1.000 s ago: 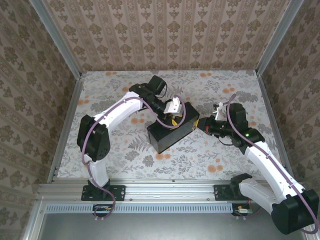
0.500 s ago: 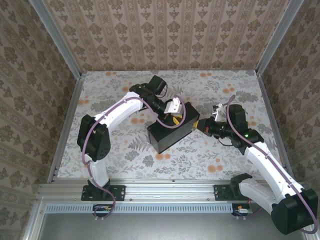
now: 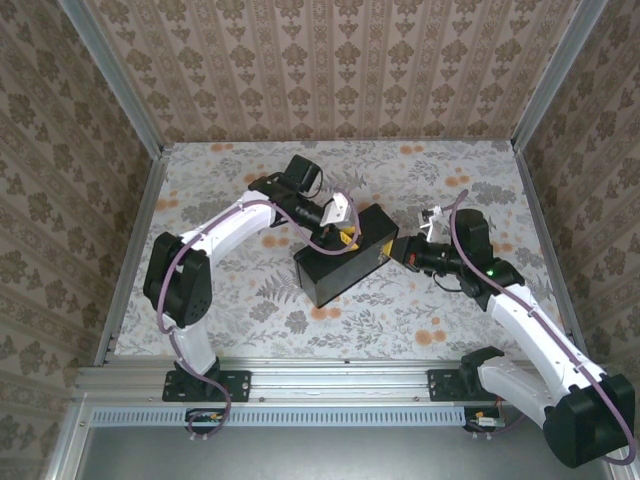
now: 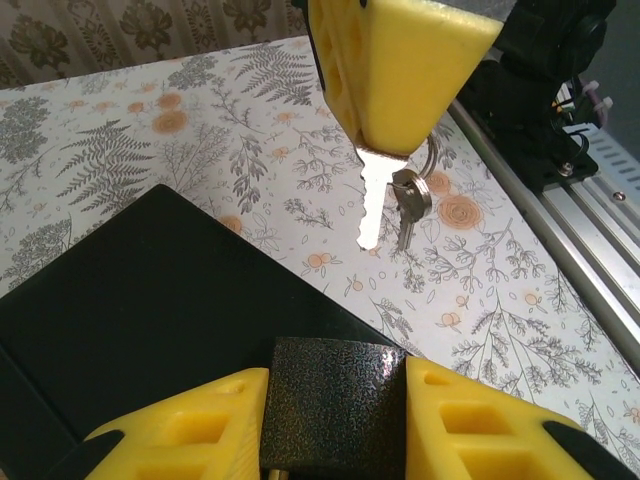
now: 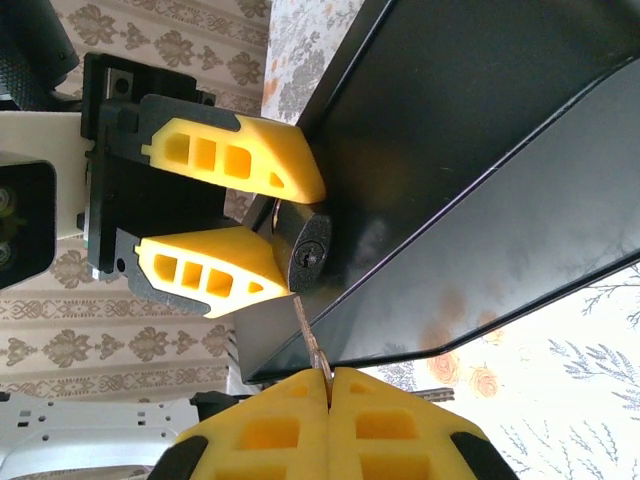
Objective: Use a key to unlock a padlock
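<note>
Fern-patterned tabletop (image 4: 250,120) as ground. Lower centre: left gripper (image 4: 335,425), jaws partly closed, clamps the padlock (image 4: 335,385) by its sides above a black box (image 4: 150,290). Upper centre: right gripper (image 4: 385,140), jaws fully shut, pinches the key (image 4: 370,200), blade pointing toward the padlock.

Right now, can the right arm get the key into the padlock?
Probably yes: the left gripper holds the padlock, keyhole turned toward the right gripper, whose key is close, nothing between.
</note>
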{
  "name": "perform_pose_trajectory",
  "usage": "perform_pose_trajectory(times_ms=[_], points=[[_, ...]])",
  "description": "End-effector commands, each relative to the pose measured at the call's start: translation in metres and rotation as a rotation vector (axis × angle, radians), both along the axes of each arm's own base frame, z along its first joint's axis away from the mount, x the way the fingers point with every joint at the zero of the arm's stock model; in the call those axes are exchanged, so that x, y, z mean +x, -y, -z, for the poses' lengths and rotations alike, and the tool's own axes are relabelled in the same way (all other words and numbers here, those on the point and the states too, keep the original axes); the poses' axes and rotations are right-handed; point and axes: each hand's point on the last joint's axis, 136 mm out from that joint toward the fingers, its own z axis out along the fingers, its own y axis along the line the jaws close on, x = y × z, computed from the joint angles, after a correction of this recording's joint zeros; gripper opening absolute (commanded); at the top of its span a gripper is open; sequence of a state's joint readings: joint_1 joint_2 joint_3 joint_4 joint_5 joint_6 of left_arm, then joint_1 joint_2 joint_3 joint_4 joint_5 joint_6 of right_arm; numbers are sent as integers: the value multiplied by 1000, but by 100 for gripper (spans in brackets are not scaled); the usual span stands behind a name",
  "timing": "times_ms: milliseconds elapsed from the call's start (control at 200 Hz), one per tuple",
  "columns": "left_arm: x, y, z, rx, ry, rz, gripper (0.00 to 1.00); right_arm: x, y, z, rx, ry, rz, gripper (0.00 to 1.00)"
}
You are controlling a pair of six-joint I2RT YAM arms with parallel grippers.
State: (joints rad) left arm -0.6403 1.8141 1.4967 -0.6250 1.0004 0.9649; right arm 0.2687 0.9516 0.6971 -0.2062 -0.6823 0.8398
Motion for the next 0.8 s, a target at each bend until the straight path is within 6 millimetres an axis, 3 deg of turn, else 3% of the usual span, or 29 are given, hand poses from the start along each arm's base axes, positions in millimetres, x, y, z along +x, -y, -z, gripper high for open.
perform_pose_trajectory(times_ms=[0,285,795], points=[[-11,-3,-36,-111,13,34,31,3,-9,-23,29,70,-49,0],[-11,-5,-48,-164,16,34,30,12,-16,-20,33,51,-63,0],[-12,-6,-48,-161,19,31,30,17,-24,-16,44,43,-66,0]])
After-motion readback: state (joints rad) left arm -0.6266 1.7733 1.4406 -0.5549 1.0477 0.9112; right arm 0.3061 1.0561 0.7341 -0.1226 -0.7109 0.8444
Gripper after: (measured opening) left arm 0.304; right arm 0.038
